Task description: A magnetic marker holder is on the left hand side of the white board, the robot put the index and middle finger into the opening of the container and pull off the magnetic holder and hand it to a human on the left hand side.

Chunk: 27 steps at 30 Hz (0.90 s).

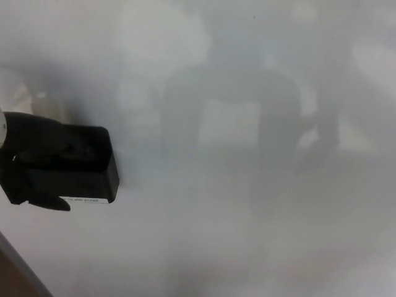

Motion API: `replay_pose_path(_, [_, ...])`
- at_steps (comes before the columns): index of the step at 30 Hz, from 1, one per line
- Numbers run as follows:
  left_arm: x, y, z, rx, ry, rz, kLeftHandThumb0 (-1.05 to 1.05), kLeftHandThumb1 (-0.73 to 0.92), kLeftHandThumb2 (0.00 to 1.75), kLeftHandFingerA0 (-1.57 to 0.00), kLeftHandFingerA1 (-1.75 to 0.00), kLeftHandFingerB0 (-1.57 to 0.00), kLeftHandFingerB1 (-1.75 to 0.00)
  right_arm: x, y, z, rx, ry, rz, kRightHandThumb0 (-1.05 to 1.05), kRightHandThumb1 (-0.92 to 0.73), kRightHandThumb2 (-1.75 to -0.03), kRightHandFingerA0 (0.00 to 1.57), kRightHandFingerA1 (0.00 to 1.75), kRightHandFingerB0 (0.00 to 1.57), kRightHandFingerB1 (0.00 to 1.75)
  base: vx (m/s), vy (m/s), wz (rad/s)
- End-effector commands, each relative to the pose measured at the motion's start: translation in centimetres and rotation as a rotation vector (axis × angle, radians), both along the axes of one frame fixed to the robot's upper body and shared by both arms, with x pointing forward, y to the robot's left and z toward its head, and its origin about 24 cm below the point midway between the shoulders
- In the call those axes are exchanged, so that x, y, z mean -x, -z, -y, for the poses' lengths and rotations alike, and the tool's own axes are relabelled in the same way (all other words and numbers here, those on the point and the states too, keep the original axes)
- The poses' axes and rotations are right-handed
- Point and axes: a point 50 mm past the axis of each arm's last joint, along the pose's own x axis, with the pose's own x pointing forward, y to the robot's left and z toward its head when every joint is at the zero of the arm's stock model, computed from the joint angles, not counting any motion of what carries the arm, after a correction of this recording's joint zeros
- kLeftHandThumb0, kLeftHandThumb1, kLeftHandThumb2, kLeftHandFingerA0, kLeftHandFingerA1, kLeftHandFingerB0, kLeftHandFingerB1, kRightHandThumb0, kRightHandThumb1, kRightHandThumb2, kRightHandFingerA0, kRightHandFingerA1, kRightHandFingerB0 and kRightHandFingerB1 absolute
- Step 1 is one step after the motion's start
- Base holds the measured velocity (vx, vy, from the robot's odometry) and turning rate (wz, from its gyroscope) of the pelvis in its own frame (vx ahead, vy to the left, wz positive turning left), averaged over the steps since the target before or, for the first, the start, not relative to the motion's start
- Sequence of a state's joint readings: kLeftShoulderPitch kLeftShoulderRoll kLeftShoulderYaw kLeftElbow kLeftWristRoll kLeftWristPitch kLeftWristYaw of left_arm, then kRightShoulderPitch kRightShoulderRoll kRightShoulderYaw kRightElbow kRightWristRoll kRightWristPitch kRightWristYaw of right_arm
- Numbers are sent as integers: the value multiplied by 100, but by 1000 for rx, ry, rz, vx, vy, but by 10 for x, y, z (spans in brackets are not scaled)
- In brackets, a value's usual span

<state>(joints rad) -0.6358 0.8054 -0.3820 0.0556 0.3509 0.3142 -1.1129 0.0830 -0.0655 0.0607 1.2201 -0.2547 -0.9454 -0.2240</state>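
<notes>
glossy white board point(247, 235) filling the view with dim reflections, black magnetic marker holder point(83, 170) stuck at its left, left hand point(28, 161) clasping the holder, fingers wrapped over and under it

The white board point(247, 235) is filling nearly the whole head view, its glossy surface showing a dim, blurred reflection near the middle. 1 black magnetic holder point(86, 167) is sitting against it at the left side, with a thin white label strip point(90, 200) running along its lower edge. A brownish edge is showing at the bottom left corner.
</notes>
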Motion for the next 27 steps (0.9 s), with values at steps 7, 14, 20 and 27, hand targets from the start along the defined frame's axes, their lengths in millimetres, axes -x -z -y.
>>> replay_pose_path(7, [-11,19,-4,-44,-74,-15,-73,44,81,0,-4,-3,-4,0,-1,4,5,4,7,-53,-76,-64,65,45,48,36,0,0,0])
replay_pose_path(14, [-11,32,-2,-85,-84,-51,-71,42,80,0,-5,0,-5,0,-2,4,12,-2,13,-54,-76,-63,63,45,48,36,0,0,0])
replay_pose_path(20, [-9,43,5,-109,-26,-76,-71,37,75,-72,-64,-2,-7,-6,-2,1,7,-7,18,-54,-76,-63,63,46,48,36,0,0,0])
replay_pose_path(27, [-10,60,9,-104,-32,-75,-67,35,73,-68,-76,-5,-15,-8,-3,1,4,-6,23,-54,-76,-63,63,46,48,36,0,0,0])
